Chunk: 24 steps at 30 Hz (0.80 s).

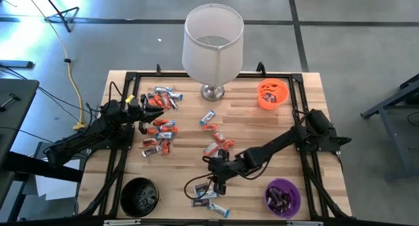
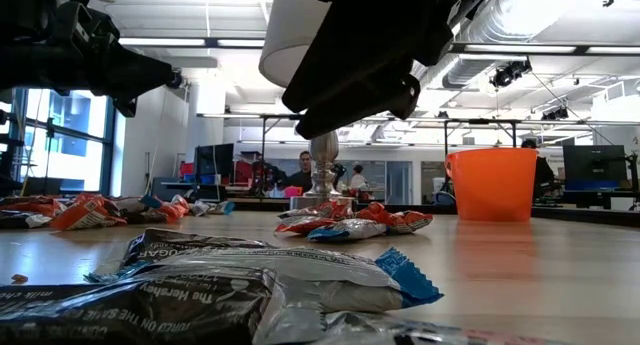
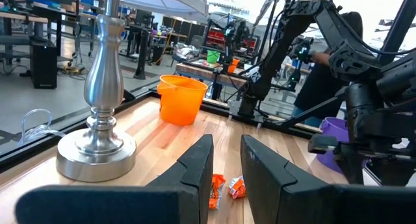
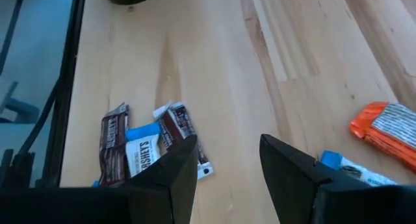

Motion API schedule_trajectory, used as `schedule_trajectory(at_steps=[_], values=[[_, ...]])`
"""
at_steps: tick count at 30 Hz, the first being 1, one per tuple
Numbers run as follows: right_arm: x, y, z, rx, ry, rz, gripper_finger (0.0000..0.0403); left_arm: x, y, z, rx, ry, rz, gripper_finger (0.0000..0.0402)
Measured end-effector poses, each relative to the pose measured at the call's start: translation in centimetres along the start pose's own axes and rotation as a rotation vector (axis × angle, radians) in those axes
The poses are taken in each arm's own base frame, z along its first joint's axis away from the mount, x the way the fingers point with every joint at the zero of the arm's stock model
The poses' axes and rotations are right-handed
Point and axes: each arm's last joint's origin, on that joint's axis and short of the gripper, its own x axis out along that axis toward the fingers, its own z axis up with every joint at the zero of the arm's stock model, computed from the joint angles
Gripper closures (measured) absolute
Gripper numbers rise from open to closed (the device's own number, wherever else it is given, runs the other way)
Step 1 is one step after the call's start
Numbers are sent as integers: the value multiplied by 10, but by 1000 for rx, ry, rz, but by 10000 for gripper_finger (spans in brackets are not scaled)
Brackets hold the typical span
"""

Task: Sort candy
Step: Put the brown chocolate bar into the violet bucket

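Wrapped candy lies in loose groups on the wooden table: an orange-and-blue pile [image 1: 160, 124] at the left, a few bars [image 1: 219, 142] in the middle, and brown and blue bars [image 1: 206, 198] by the near edge. My right gripper [image 1: 216, 182] hangs open just above and beside that near group [image 4: 146, 149], pointing slantwise down, with nothing between its fingers [image 4: 227, 165]. My left gripper [image 1: 156, 114] waits level over the left pile, its fingers [image 3: 224, 165] a little apart with nothing between them.
An orange bowl [image 1: 272, 94] stands at the far right, a purple bowl [image 1: 282, 196] holding candy at the near right, and a black bowl [image 1: 139, 195] at the near left. A lamp [image 1: 213, 46] with a metal foot stands at the far middle.
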Motion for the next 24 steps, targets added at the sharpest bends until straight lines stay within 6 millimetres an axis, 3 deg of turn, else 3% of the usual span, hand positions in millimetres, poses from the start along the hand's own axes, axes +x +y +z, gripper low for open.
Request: schedule_trajectory(at_steps=[5,10,24], values=[[9,3,-4,-15,11,-27,243,0,0,0,0,0,0,337],[21,20,3,-75,42,16,243,0,0,0,0,0,0,337],[43,39,13,-109,288,44,243,0,0,0,0,0,0,337]])
